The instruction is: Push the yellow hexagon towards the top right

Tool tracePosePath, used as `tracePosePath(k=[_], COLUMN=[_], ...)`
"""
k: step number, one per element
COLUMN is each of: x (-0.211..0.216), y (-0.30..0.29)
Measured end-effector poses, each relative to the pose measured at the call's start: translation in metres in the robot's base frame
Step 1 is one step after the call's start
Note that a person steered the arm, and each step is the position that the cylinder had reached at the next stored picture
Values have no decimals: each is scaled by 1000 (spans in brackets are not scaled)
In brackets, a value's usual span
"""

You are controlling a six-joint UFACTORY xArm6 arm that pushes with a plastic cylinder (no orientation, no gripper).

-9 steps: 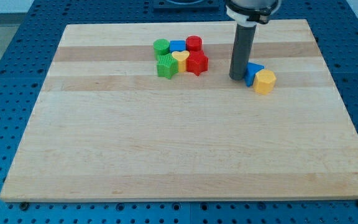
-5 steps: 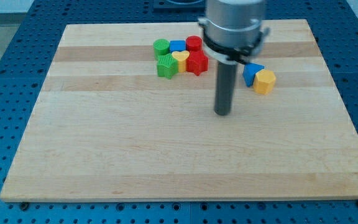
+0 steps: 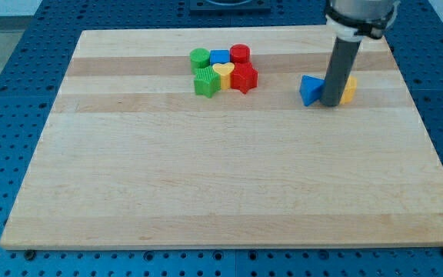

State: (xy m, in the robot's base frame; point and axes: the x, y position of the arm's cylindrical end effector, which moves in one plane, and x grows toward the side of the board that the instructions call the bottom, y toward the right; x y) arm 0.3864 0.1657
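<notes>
The yellow hexagon (image 3: 349, 90) lies on the wooden board (image 3: 221, 169) at the view's upper right, mostly hidden behind my rod. My tip (image 3: 331, 105) rests on the board just below-left of the hexagon, touching or nearly touching it. A blue triangular block (image 3: 310, 90) sits right beside the rod on its left.
A cluster of blocks sits at the view's top centre: a green cylinder (image 3: 199, 56), a blue block (image 3: 220, 57), a red cylinder (image 3: 240, 54), a green ribbed block (image 3: 205, 82), a yellow heart (image 3: 223, 72) and a red star-like block (image 3: 244, 78).
My tip swung down and left away from the blocks, then came back right to the hexagon's lower left. The yellow hexagon has shifted slightly up and right.
</notes>
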Motion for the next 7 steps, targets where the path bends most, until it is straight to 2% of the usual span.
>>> tracePosePath(k=[2,3,6,7], x=[3,30,-26,-67], y=[21,36,44,44])
